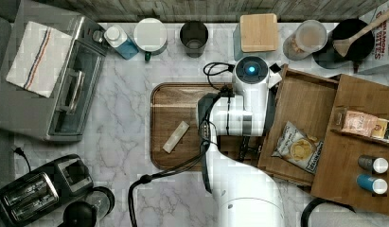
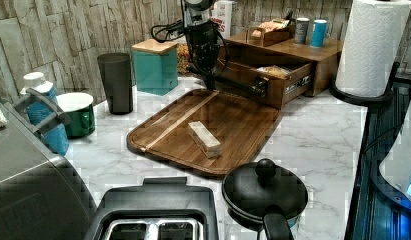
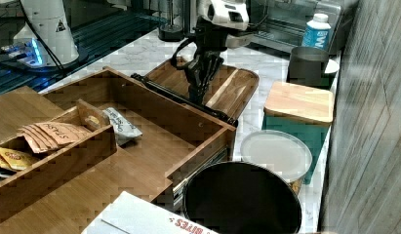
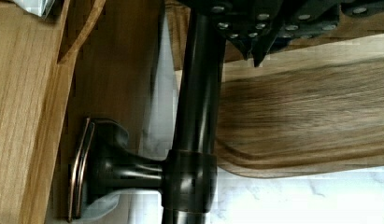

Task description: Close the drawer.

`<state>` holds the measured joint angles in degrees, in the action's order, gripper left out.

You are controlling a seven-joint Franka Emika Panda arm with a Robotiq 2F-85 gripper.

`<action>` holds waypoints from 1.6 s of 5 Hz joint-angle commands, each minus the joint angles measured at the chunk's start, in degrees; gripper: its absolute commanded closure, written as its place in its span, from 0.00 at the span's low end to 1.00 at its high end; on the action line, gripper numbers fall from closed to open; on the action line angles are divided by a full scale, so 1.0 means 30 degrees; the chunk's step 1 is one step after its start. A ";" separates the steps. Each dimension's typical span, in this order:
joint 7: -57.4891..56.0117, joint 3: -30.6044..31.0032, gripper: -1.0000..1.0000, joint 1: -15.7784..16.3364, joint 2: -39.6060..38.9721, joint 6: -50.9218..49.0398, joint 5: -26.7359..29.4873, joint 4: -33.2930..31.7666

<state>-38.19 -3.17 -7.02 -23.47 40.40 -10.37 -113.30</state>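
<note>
Drawer: we see the drawer (image 1: 303,101) pulled well out of the cabinet (image 1: 358,156), its front toward the top view's left, over the marble counter (image 1: 121,137).
Drawer contents: a snack bag (image 1: 297,151) lies flat on the drawer bottom, near its open front corner in the top view.
Handle: a dark metal bar handle (image 4: 196,93) runs along the drawer front, held off the wood by a post with a round foot; in the right view it (image 3: 183,100) lies on the far side of the drawer front.
Gripper: our gripper (image 3: 198,92) hangs straight down at the bar handle, just beside the drawer front; in the wrist view its dark fingers (image 4: 255,35) sit right against the bar, nearly shut and not clamping it.
Board: a dark round-cornered cutting board (image 1: 182,109) lies on the counter just left of the drawer in the top view, with a pale wrapped stick (image 1: 176,137) on it.
Cabinet top: two small jars (image 1: 373,174) and a tray of packets (image 1: 365,124) stand on it.
Far edge: a teal box with a wooden lid (image 2: 154,65) and a dark cup (image 2: 115,82) stand by the wall.
</note>
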 commanded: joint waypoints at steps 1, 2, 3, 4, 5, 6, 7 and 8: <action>-0.4525 -0.4129 1.00 -0.3943 0.2106 0.0900 0.1081 0.0457; -0.5465 -0.3238 1.00 -0.6946 0.1353 0.1334 0.0971 0.1675; -0.6080 -0.4532 1.00 -0.7205 0.0534 0.0958 0.1111 0.3053; -0.5851 -0.5347 1.00 -0.7354 0.0853 0.1215 0.0159 0.3010; -0.5873 -0.5419 1.00 -0.7292 0.0845 0.1219 0.0196 0.3009; -0.5885 -0.5423 1.00 -0.7282 0.0845 0.1221 0.0200 0.3008; -0.5879 -0.5418 1.00 -0.7290 0.0845 0.1218 0.0197 0.3007; -0.5912 -0.5513 1.00 -0.7206 0.0837 0.1231 0.0246 0.3007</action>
<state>-52.57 -10.18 -19.35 -24.28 44.31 -6.72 -112.07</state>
